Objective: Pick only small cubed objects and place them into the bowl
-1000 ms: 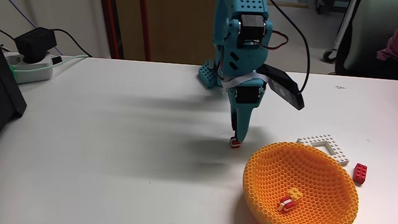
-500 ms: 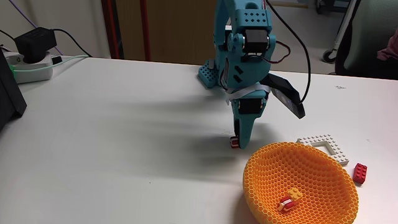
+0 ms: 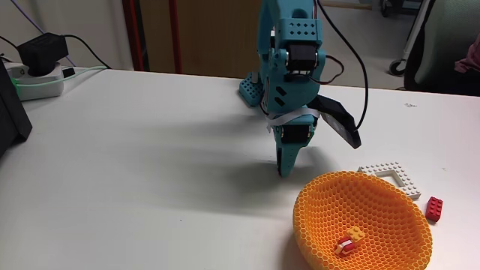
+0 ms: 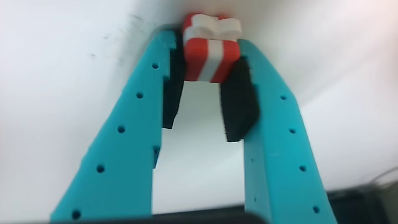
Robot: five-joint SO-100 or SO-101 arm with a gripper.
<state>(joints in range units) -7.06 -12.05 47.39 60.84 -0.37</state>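
In the fixed view the arm stands at upper centre of the table, its gripper pointing down just left of and above the bowl, which sits at lower right. Two small cubes lie inside the bowl near its bottom. A studded plate lies behind the bowl's upper right rim; a brick lies right of the bowl. In the wrist view a cube sits between the fingertips at top centre.

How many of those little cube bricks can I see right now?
3. One red-and-white cube sits between the fingers; another red-and-white cube and an orange-yellow cube lie inside the bowl. More could be hidden.
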